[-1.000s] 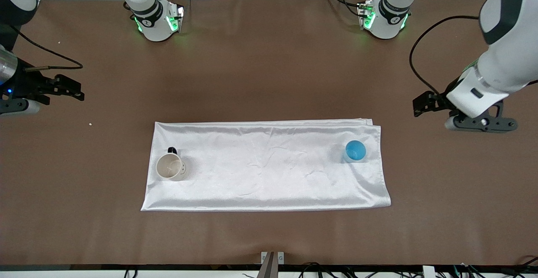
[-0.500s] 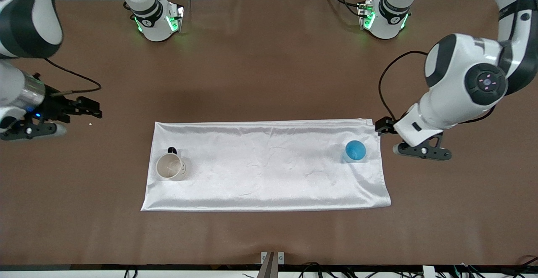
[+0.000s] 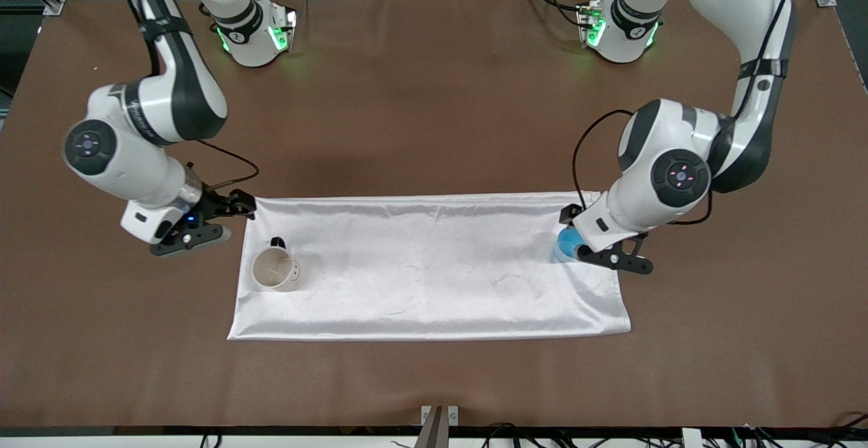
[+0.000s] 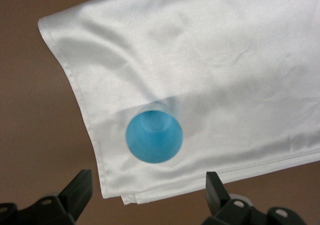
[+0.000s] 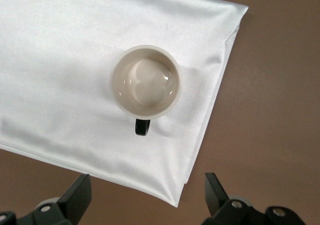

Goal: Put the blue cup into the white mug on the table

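**Two open grippers over a cloth holding a blue cup and a white mug**

A wide table (image 3: 434,129) covered in plain, matte brown material carries a white cloth (image 3: 427,265), a long rectangle of glossy, satin-like fabric with soft creases and a folded edge showing doubled layers at its corners; the cloth lies flat, its long sides running between the two arms' ends of the table.

The blue cup (image 4: 153,136) stands upright on the cloth near the corner toward the left arm's end; it is small, round and handleless, with a bright, smooth blue inside and a paler, translucent wall; in the front view the arm partly covers it.

The white mug (image 5: 146,81) stands upright on the cloth near the edge toward the right arm's end, well apart from the cup; it is a short off-white cylinder with a cream, glossy inside, a small dark handle and tiny dark marks on its side.

The left gripper (image 4: 147,195) hangs over the cloth's corner just beside the blue cup, its two dark fingers spread wide and grasping nothing; the right gripper (image 5: 145,197) hangs over the cloth's edge near the mug, its fingers likewise spread apart and empty.
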